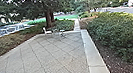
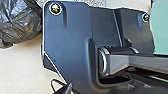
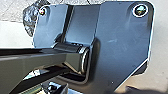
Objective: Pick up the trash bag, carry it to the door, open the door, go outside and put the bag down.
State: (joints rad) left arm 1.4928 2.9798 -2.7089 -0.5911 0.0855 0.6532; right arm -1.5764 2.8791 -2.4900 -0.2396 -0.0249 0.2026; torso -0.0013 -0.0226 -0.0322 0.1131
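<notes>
Left wrist view: wrinkled black bag [image 2: 18,21].

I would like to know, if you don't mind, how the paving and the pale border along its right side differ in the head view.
The paving spreads out broad, while the border is a long, narrow strip. Slanting seams criss-cross the paving; the border shows only a seam straight across it. The paving looks greyer and speckled, the border paler and plainer. Both are flat, hard ground.
</notes>
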